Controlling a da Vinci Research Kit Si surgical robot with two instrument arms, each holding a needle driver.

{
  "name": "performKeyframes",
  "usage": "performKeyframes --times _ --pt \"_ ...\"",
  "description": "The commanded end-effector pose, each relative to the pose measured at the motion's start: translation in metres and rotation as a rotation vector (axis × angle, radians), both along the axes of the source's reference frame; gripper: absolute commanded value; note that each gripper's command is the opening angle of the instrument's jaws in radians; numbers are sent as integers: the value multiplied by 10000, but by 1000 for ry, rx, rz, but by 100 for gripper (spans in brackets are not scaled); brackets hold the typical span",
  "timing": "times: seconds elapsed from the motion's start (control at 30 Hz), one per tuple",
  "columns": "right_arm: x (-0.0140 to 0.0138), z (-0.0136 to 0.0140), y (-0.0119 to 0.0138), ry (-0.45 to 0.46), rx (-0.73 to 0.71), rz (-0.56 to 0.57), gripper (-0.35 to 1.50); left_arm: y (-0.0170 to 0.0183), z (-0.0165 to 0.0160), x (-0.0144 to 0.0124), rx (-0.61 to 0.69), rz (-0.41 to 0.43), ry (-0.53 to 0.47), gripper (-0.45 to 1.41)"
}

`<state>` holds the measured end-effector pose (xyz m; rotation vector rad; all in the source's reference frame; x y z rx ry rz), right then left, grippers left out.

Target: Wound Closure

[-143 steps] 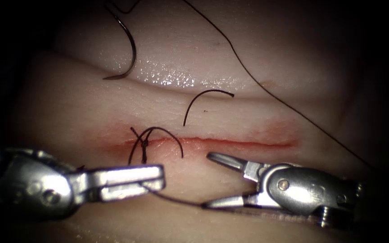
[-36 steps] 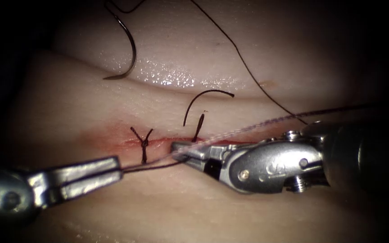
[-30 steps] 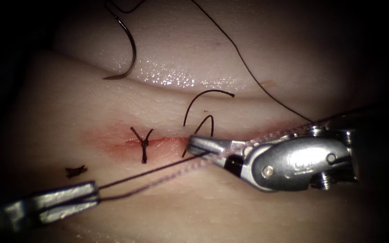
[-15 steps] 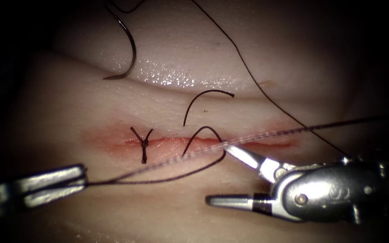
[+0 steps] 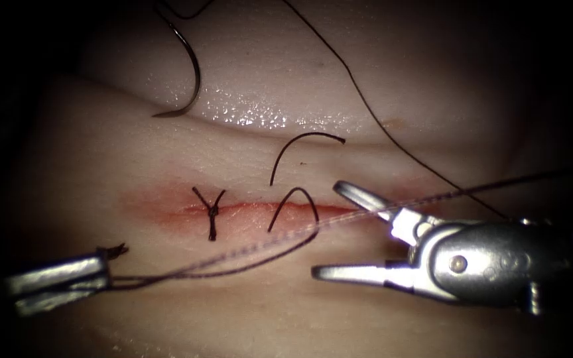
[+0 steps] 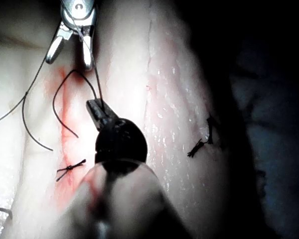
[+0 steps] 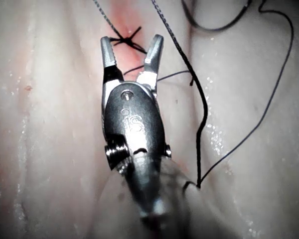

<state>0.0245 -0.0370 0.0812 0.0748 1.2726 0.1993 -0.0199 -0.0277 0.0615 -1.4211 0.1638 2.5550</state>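
Left hand (image 5: 84,278) is clamped on the thread (image 5: 233,255), low left of the cut (image 5: 313,209). Right hand (image 5: 339,229) gapes apart, holding nothing. Needle (image 5: 187,63) lies free on the tissue (image 5: 366,86), well above the cut.

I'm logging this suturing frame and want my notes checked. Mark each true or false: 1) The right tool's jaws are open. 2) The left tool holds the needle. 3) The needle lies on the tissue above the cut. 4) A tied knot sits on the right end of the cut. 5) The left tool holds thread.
1) True: the right tool has its jaws spread, holding nothing.
2) False: the left tool holds thread, not the needle.
3) True: it lies free on the tissue, held by neither tool.
4) False: the knot sits toward the cut's left end.
5) True.
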Motion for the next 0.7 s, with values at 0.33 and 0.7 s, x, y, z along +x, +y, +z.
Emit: performKeyframes --times 0.33,0.7 --pt "38 17 49 34 -34 -62 37 -7 5 -6 -32 34 -3 -45" --pt "103 100 21 11 -50 -276 -35 17 4 -17 -25 144 -113 -45"
